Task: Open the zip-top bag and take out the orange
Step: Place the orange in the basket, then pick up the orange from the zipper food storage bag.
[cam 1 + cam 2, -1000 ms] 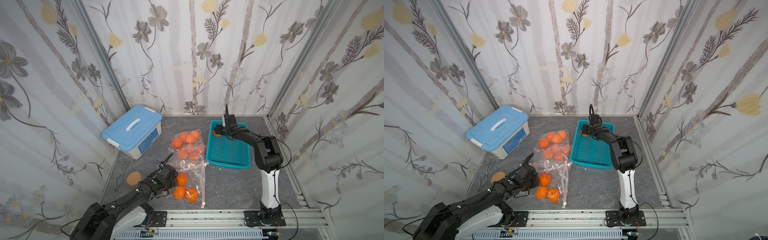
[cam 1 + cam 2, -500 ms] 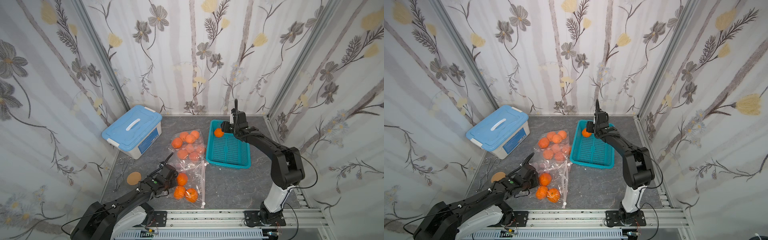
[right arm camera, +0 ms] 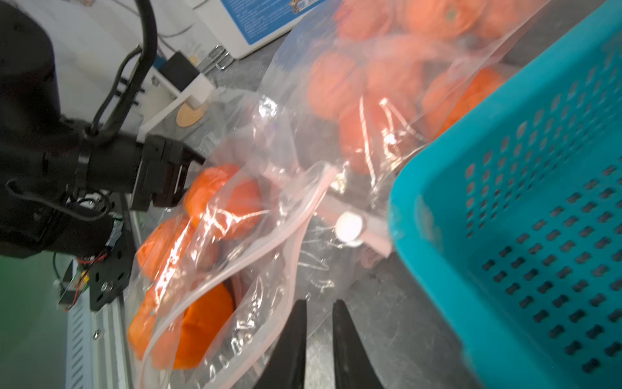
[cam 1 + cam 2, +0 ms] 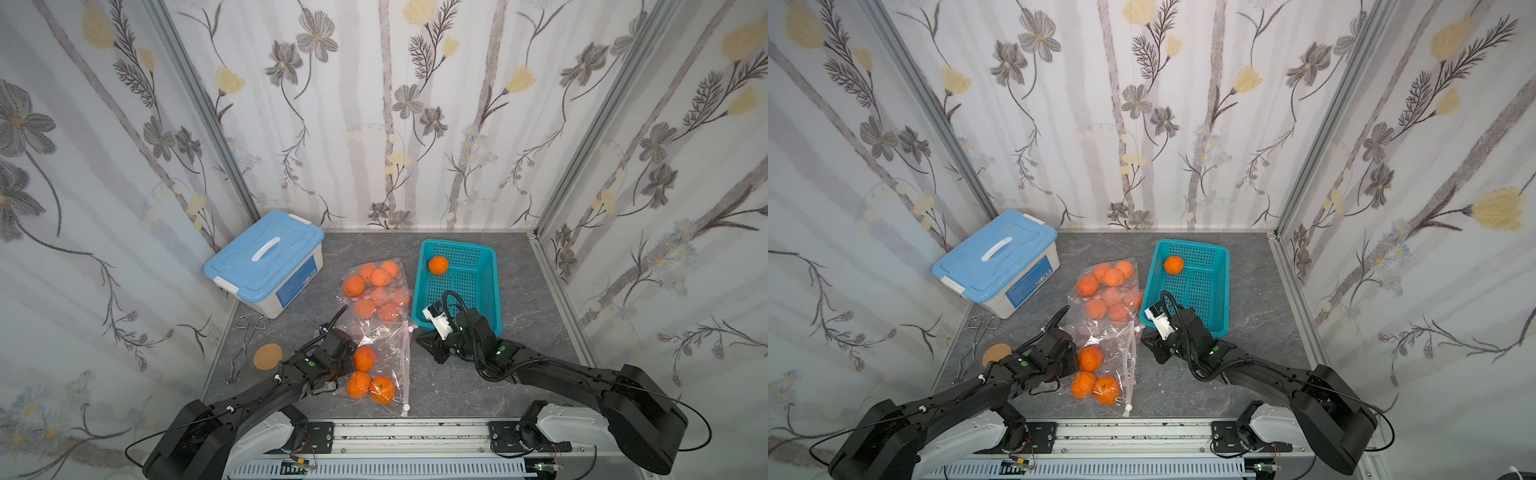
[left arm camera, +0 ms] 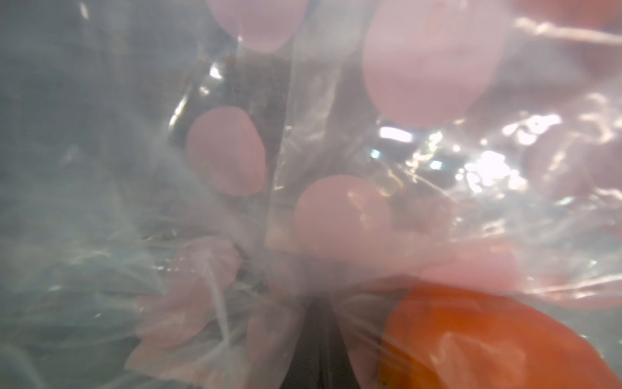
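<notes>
1. Black and carrying no fruit, the right gripper (image 4: 428, 348) has pulled back from over the teal perforated plastic basket (image 4: 457, 247) to the tabletop at its near end. Its jaws are drawn nearly together on nothing. The round orange (image 4: 438, 264) it hovered beside a second ago lies in the basket's far corner.
2. The left gripper (image 4: 345, 362) stays clamped on the clear zip-top bag (image 4: 390, 365), on the side away from its pink zip strips (image 3: 296, 232), which stand parted.
3. Three bagged oranges (image 4: 365, 358) remain inside. A second clear bag (image 4: 374, 286) behind it holds several more.
4. A blue-lidded white storage box (image 4: 266, 257), metal tongs (image 4: 245, 345) and a tan round disc (image 4: 268, 356) sit on the grey marbled tabletop (image 4: 532, 299), ringed by floral-papered walls (image 4: 395, 104).
</notes>
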You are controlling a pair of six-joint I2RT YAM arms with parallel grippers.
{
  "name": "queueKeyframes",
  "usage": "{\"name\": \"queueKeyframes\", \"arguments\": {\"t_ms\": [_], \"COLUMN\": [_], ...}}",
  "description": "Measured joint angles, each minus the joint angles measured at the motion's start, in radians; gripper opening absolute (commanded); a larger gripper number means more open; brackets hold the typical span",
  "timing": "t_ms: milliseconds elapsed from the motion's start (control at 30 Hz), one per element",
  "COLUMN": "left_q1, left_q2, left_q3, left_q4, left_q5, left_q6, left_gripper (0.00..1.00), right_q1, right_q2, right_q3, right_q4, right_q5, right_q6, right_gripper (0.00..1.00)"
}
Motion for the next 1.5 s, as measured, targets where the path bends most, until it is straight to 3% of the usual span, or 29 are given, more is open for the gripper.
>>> {"name": "queueKeyframes", "arguments": {"t_ms": [300, 600, 767, 933, 1067, 1500], "left_q1": [0.000, 0.000, 0.000, 0.000, 0.000, 0.000], "left_q2": [-0.013, -0.036, -0.035, -0.031, -0.033, -0.029], "left_q3": [-0.003, -0.012, -0.013, -0.018, -0.020, -0.023], "left_q4": [-0.002, -0.013, -0.016, -0.010, -0.005, 0.011], "left_q5": [0.003, 0.002, 0.000, -0.002, -0.002, -0.005], "left_q6": [0.001, -0.001, -0.002, -0.010, -0.014, -0.016], "left_gripper": [0.00, 0.00, 0.00, 0.00, 0.00, 0.00], "right_q1": [0.097, 0.166, 0.196, 0.249, 0.303, 0.325], "right_q2": [-0.026, 0.089, 0.147, 0.205, 0.222, 0.308], "right_q3": [-0.050, 0.000, 0.026, 0.071, 0.048, 0.097], "right_q4": [0.074, 0.113, 0.113, 0.119, 0.159, 0.181], "right_q5": [-0.043, -0.068, -0.097, -0.121, -0.154, -0.126], "right_q6": [-0.048, -0.101, -0.150, -0.207, -0.256, -0.308], "right_gripper": [0.14, 0.14, 0.27, 0.53, 0.63, 0.65]}}
